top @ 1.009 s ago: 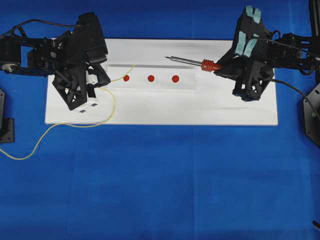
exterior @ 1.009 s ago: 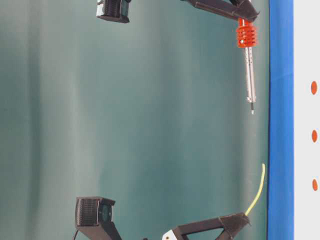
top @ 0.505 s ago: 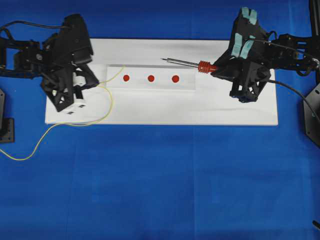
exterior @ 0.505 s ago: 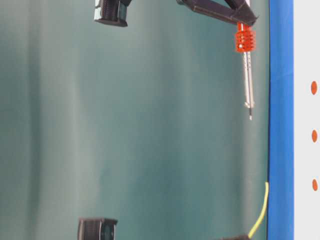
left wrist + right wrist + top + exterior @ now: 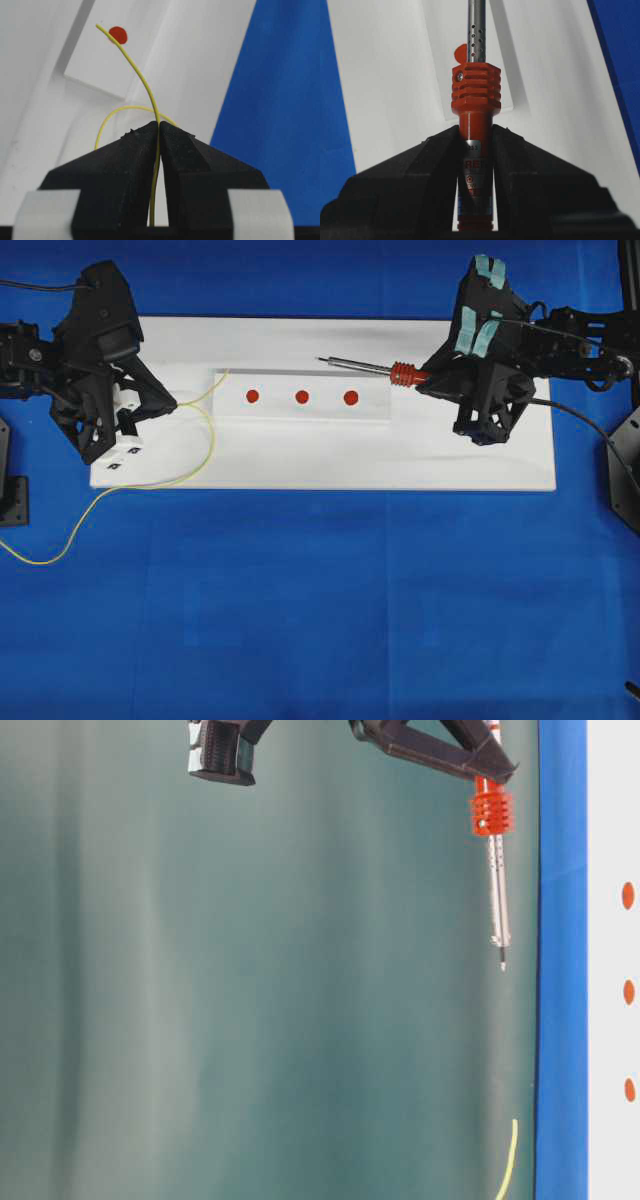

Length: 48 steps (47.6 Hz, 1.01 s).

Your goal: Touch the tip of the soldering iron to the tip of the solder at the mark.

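Note:
My left gripper (image 5: 170,408) is shut on the solder (image 5: 211,430), a thin yellow wire, near the white board's left end. In the left wrist view the solder (image 5: 145,85) rises from the closed fingertips of the left gripper (image 5: 159,124). Its tip ends just left of a red mark (image 5: 119,34). My right gripper (image 5: 425,380) is shut on the soldering iron (image 5: 405,373) by its red handle. The silver shaft points left, above the raised strip. The iron (image 5: 497,880) hangs clear of the board in the table-level view. The handle (image 5: 476,90) sits between the jaws of the right gripper (image 5: 476,132).
Three red marks (image 5: 302,396) lie in a row on a raised white strip of the white board (image 5: 450,465). The solder's slack loops over the board's left front and trails onto the blue cloth (image 5: 320,610). The iron's black cord (image 5: 590,420) runs off right.
My left arm has drawn back to the left with the solder, so its tip now lies near the strip's left end. The right gripper and iron have shifted slightly left.

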Available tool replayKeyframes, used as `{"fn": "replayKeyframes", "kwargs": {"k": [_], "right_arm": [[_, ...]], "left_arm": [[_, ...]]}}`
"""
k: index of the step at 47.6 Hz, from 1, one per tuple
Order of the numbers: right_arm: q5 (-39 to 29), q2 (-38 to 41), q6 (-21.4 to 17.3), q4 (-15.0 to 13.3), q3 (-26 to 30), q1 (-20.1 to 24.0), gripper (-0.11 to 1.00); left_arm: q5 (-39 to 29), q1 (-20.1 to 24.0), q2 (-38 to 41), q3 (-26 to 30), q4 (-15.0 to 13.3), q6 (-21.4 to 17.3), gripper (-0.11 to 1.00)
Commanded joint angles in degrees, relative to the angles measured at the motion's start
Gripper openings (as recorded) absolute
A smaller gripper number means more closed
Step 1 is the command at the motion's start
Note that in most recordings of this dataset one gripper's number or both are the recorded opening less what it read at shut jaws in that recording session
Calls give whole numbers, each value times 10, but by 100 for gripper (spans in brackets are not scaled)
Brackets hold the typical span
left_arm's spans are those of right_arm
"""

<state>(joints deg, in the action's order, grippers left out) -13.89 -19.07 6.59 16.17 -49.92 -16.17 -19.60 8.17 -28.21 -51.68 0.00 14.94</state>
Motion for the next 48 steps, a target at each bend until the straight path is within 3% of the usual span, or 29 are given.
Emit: {"fn": "replayKeyframes", "kwargs": {"k": [1,28,48], "right_arm": [[5,-4,0,-1,17,1,6],[4,-4,0,-1,16,4,6],[3,-4,0,-2,17,5,6]], "left_arm": [[4,-3,5,14,2,0,3],[87,-14,133,11,2,0,3],[88,-14,144,12,2,7,3]]}}
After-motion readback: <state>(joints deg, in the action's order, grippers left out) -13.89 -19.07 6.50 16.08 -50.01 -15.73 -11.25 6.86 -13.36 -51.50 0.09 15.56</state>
